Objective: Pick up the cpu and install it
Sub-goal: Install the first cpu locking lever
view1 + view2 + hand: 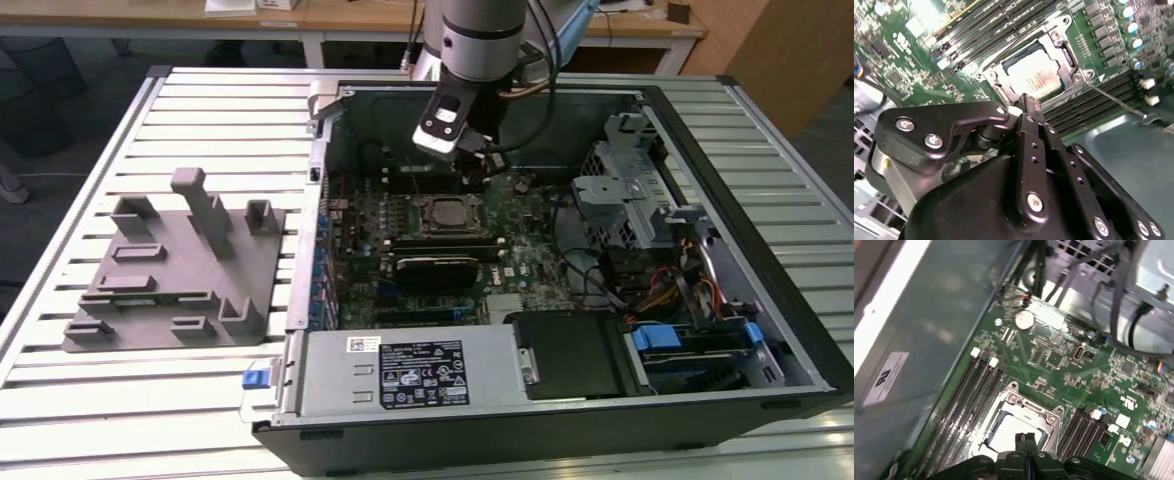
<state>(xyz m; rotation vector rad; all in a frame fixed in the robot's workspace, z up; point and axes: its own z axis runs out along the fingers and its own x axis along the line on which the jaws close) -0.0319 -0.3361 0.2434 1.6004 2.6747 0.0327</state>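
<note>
Exterior view: an open computer case (561, 250) lies on a slatted metal table (80, 400). The robot arm reaches down into it from twelve o'clock, its gripper (477, 172) hanging just above the motherboard (441, 230). At nine o'clock of the case stands a grey plastic tray (167, 265) with upright blocks. The cpu (445, 212) sits in the socket frame (445, 214) at the board's centre, near the gripper's tip.

Second wrist view: the gripper (1030, 107) has its black fingers (1033, 112) pressed together, with nothing between them. At twelve o'clock of the tips, the cpu (1035, 76) lies flat inside the metal socket frame (1074, 75), silver top up, memory slots (994, 30) on either side.

First wrist view: the closed fingertips (1026, 441) hover over the cpu (1009, 432) in its frame (1026, 407). A coin battery (1024, 319) sits at twelve o'clock.
</note>
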